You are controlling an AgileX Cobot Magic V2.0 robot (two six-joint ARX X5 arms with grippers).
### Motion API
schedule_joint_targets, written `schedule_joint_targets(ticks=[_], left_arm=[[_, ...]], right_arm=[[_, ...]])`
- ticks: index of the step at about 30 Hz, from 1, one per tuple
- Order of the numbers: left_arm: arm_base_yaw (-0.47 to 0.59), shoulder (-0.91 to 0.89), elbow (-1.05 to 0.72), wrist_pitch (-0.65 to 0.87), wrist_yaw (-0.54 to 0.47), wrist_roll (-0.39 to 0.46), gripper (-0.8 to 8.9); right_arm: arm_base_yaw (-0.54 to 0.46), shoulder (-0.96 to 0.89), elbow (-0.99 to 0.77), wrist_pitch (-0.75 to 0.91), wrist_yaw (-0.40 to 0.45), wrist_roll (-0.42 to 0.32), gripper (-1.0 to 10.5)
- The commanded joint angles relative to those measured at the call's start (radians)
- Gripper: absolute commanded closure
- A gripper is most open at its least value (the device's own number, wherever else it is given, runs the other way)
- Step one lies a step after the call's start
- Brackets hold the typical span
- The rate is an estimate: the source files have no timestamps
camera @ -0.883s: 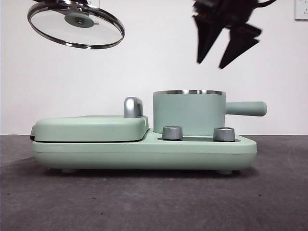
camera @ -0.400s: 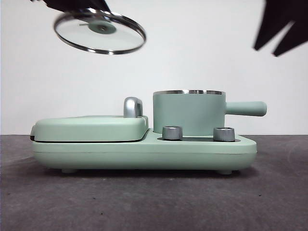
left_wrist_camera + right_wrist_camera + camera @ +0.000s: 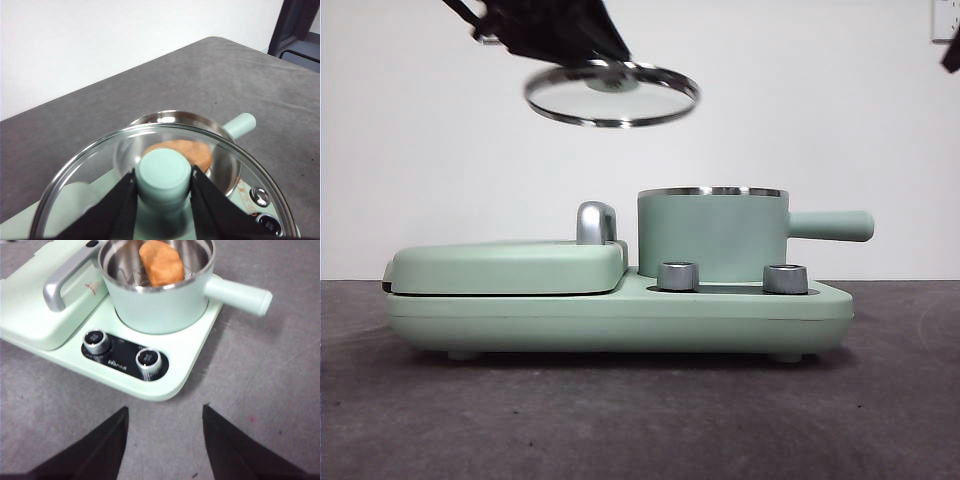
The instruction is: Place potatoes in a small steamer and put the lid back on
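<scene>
Lid-replacement is the step in hand, judging by how things lie. The potato [image 3: 161, 262] already sits inside the small steamer [image 3: 712, 236], an orange-brown lump against the steel wall, seen at the top centre of the right wrist view and, through the glass, at the middle of the left wrist view.

The left pincer [image 3: 163, 192] has its jaws closed on the mint-green knob of the lid [image 3: 612, 94], one jaw on each side of it. In the front view the lid hangs at upper centre-left of the frame, roughly level with a slight tilt, clearly above the steamer's steel rim and offset toward the left of it, over the grey handle [image 3: 595, 222] of the flat griddle cover [image 3: 505, 266]. Lid and pot are well apart.

The right pincer [image 3: 164, 432] holds nothing; its jaws stand wide apart at the bottom of its own view, above bare worktop [image 3: 260, 390] in front of the two control knobs [image 3: 147, 360]. It looks to be drawing away from the pot.

The next move probably calls for carrying the lid further toward the right of the front frame until it is centred over the rim, levelling it, lowering until its steel edge seats all round, then releasing the knob. The potato seems low enough not to block seating, though that is hard to confirm.
</scene>
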Motion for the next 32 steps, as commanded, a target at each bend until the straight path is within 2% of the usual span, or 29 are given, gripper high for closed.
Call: schedule_joint_targets(ticks=[1,8,17,32], left_arm=[[-0.021,0.049,0.03,0.085,0.004,0.008,8.04],[-0.043,0.201,0.145,0.098,0.004,0.031,8.04],[-0.053,0.375,0.323,0.092,0.024,0.04,8.04],[-0.056,0.488,0.356,0.154,0.057,0.029,8.04]], right_arm=[[0.005,-0.049,-0.017,-0.007,0.005,0.032,7.2],[0.005,-0.121,-0.025,-0.101,0.029,0.041,7.2],[0.005,-0.132,-0.025,-0.107,0.03,0.075,7.2],[0.005,-0.132,-0.025,-0.085,0.031,0.092,7.2]])
